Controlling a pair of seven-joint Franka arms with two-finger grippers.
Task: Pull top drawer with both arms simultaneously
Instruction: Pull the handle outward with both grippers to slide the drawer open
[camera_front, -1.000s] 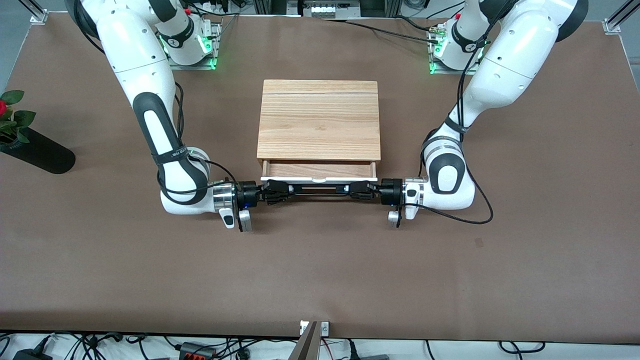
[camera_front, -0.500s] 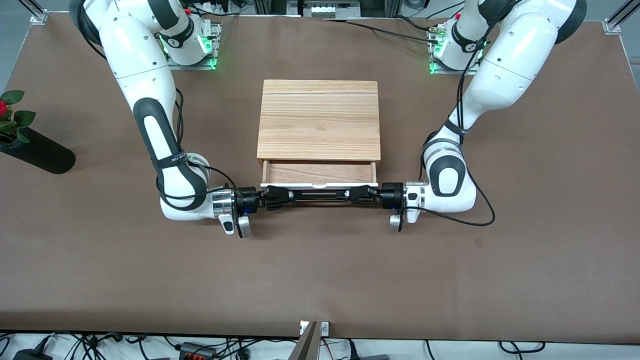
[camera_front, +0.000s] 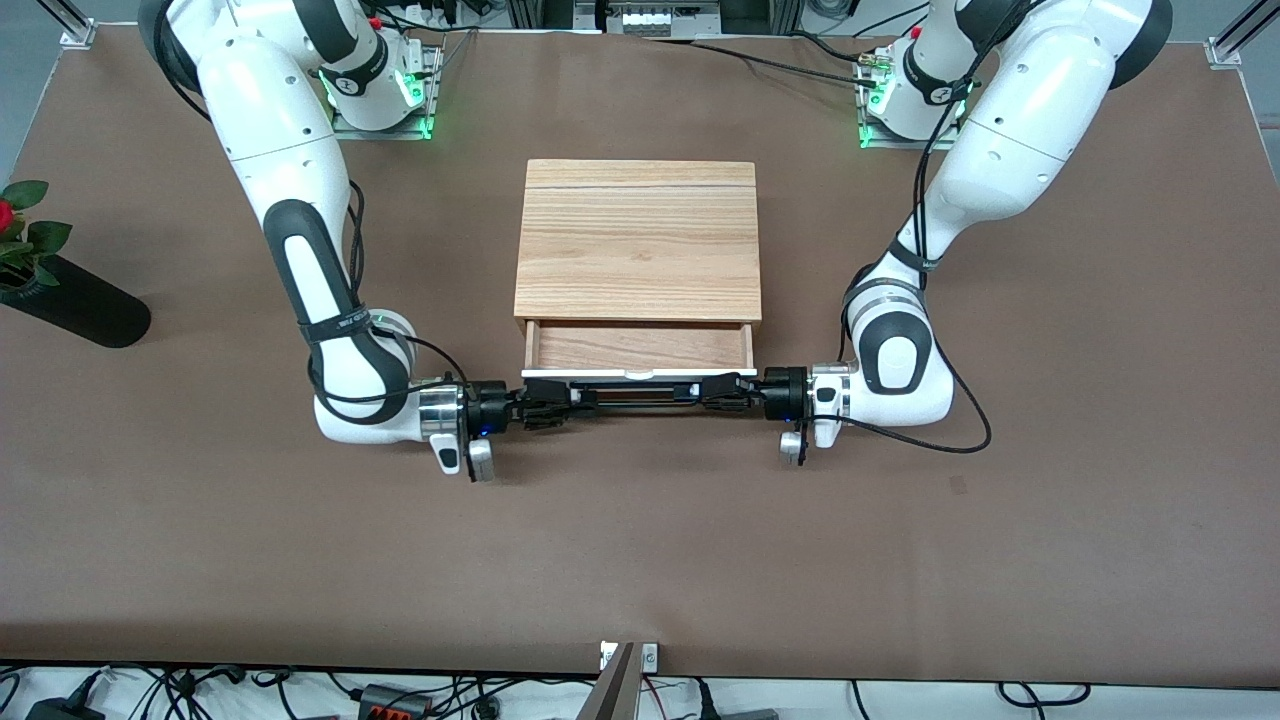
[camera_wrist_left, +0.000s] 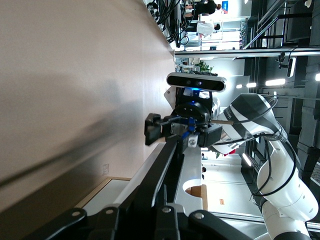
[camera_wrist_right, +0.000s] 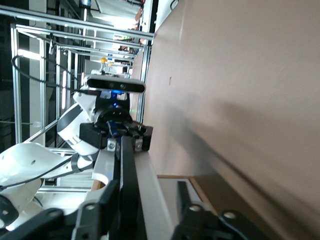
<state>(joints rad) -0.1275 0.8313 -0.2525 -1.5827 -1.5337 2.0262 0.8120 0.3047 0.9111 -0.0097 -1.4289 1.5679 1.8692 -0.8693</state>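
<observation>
A: Where is the top drawer (camera_front: 640, 347)?

B: It sits partly pulled out of a light wooden cabinet (camera_front: 638, 240) in the middle of a brown surface (camera_front: 640, 560). The open part faces the front camera. A strip of its pale wood bottom shows between the cabinet edge and the white front panel. A long thin black handle (camera_front: 635, 392) runs along that panel.

A: What are the arms doing?

B: Both white arms reach down from their bases and lie low along the drawer front, one at each end of the handle. The left end effector (camera_front: 722, 390) is at the end of the handle toward the left arm's side, and its fingers are clamped tight on the bar.

A: And the right one?

B: The right end effector (camera_front: 548, 408) is at the opposite end of the handle. In the right wrist view its jaws stand apart around the bar (camera_wrist_right: 128, 175). One finger (camera_wrist_right: 186, 200) is clear of the bar, with white panel showing in the gap. It is not squeezing the bar.

A: Anything else on the surface?

B: A dark vase (camera_front: 75, 300) with a red flower and green leaves stands at the edge, toward the right arm's end, well apart from the cabinet.
</observation>
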